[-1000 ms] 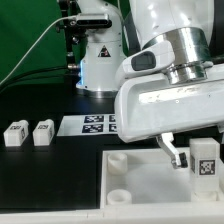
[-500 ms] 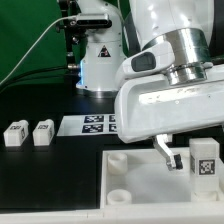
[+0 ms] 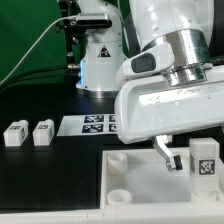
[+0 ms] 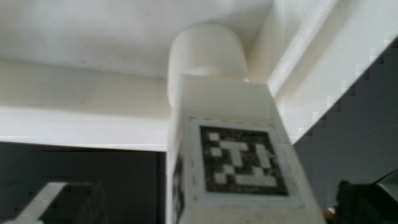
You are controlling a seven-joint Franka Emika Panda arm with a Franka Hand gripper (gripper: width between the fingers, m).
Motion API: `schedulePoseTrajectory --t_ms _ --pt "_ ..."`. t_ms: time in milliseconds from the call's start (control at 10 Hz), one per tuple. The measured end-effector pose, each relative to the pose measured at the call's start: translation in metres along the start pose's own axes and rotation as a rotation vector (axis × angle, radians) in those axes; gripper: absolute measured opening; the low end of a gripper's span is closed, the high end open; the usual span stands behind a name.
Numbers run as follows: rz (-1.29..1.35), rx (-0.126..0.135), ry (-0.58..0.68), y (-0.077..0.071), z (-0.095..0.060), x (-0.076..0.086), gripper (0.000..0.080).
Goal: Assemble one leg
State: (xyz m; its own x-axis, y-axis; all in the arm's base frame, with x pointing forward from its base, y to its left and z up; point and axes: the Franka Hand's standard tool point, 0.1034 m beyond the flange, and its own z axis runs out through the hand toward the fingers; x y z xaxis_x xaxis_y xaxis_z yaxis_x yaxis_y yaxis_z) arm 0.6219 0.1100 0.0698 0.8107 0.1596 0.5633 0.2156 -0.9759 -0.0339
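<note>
One leg [image 3: 205,158], a stubby white block with a black-and-white tag, stands upright on the large white board [image 3: 150,185] near its right side. My gripper [image 3: 200,168] straddles it and is open. The dark finger [image 3: 166,150] on the exterior view's left stands clear of the leg, and the other finger is hidden. In the wrist view the leg [image 4: 228,150] fills the middle, its rounded end against the white board [image 4: 89,100]. The gripper [image 4: 214,212] has a fingertip [image 4: 43,202] well off to each side of it.
Two more legs [image 3: 14,133] [image 3: 42,132] lie on the black table at the exterior view's left. The marker board [image 3: 93,125] lies behind the white board. Round sockets [image 3: 118,160] show on the board's left side. The arm's base stands at the back.
The visible finger has drawn away from the leg towards the exterior view's left, widening the jaws. The leg has stayed where it stood.
</note>
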Motion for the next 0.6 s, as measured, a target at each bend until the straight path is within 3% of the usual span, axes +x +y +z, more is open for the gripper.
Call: schedulePoseTrajectory --t_ms 100,300,400,600 --pt "0.008 0.017 -0.078 -0.001 -0.002 -0.002 0.0649" --pt "0.011 0.019 -0.089 0.003 -0.008 0.011 0.0649" --pt "0.015 0.044 -0.188 -0.001 -0.006 0.005 0.0649" --pt "0.041 0.095 -0.413 -0.003 -0.008 0.009 0.0649"
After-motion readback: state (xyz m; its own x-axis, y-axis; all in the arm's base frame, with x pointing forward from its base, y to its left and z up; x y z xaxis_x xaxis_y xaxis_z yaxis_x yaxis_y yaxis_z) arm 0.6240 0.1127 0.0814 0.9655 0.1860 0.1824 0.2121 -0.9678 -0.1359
